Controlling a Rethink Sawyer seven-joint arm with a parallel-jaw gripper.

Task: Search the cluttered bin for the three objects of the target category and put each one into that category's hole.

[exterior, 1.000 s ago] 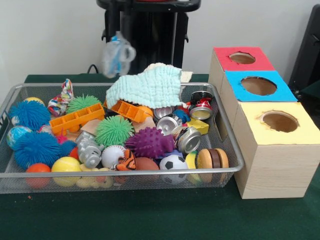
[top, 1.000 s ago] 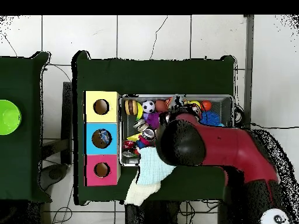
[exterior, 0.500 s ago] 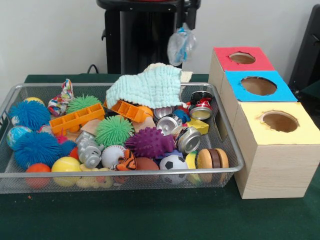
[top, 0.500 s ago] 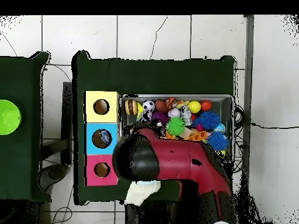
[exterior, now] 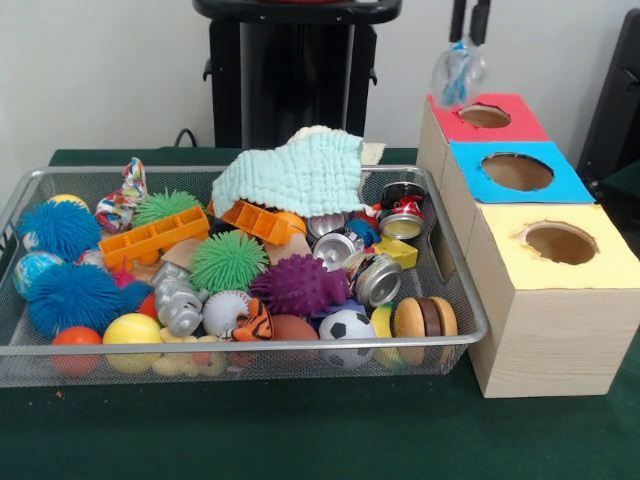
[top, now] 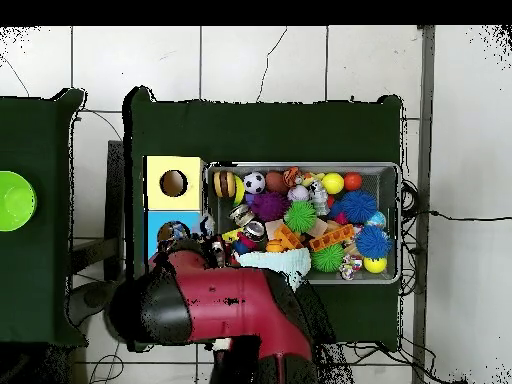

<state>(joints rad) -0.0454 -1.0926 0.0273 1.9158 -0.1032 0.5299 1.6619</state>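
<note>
My gripper [exterior: 468,28] shows at the top edge of the front view, shut on a clear plastic bottle [exterior: 457,72]. The bottle hangs above the far left corner of the red-topped box, behind the blue-surround hole [exterior: 517,172]. In the overhead view my red arm [top: 225,305] covers the red box and part of the blue surround [top: 160,228]; the bottle peeks out past it. The wire mesh bin [exterior: 470,300] lies left of the boxes, full of toys. I see no other clear bottle in it.
The red-surround hole [exterior: 485,116] is behind the blue one and the yellow-surround hole [exterior: 560,243] in front. The bin holds silver cans [exterior: 378,280], a pale green cloth [exterior: 295,175], spiky balls [exterior: 300,285] and an orange toy [exterior: 150,238]. The black pedestal [exterior: 290,70] stands behind.
My gripper has carried the bottle from above the middle of the bin, past the pedestal, to above the boxes on the right. The arm has swung over the red box.
</note>
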